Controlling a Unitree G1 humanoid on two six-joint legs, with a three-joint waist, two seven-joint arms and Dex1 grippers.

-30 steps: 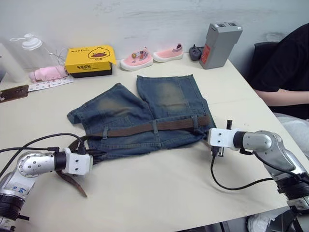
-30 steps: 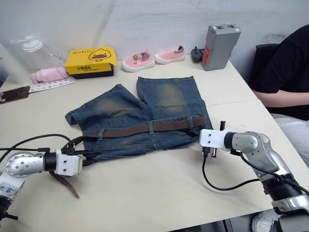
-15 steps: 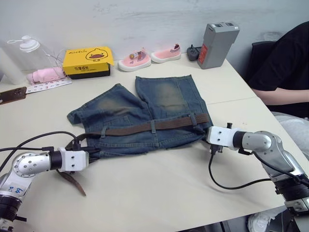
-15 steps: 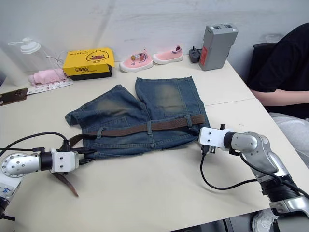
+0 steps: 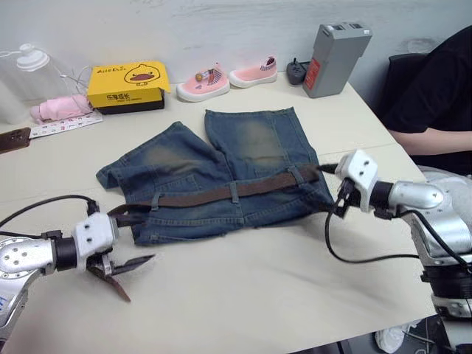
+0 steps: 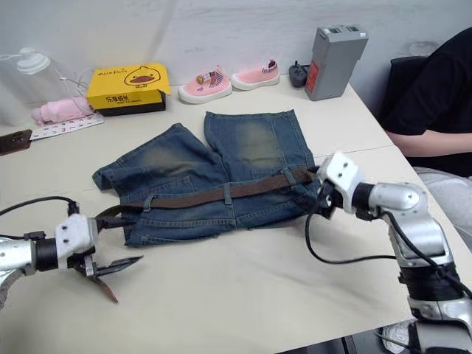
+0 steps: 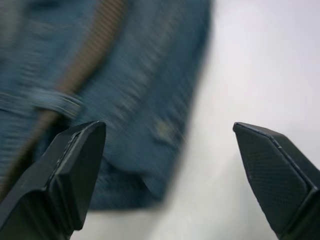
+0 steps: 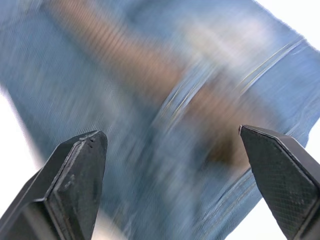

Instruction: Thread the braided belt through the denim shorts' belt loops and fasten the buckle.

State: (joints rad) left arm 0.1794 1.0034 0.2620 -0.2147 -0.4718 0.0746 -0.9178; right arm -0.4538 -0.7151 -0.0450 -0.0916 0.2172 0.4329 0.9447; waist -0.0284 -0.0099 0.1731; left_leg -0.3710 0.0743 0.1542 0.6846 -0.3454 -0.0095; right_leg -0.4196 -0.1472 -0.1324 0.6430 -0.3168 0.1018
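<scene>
Two end effectors flank the denim shorts (image 5: 221,173), and you can see both with fingers spread and nothing between them. The left end effector (image 5: 127,264) sits on the robot's left of the shorts, apart from the hem, above the loose dark brown tip of the braided belt (image 5: 214,195). The right end effector (image 6: 321,198) points at the shorts' waistband corner on the robot's right; you cannot tell whether it touches the cloth.

The belt runs across the waistband under the belt loops (image 5: 234,192), but the buckle is hard to make out: the belt's right end is partly hidden behind the right end effector. Both wrist views are smeared; in the right wrist view you get only blurred denim and a brown band, in the left wrist view a loop (image 7: 55,102) over the strap.

The shorts lie flat on a pale table (image 5: 243,287). Beyond the shorts, along the wall, stand a yellow box (image 5: 127,84), a pair of small pink shoes (image 5: 227,76) and a grey battery pack (image 5: 335,49). A person in a black sleeve (image 5: 431,88) sits past the table's edge, cut off by the frame.
</scene>
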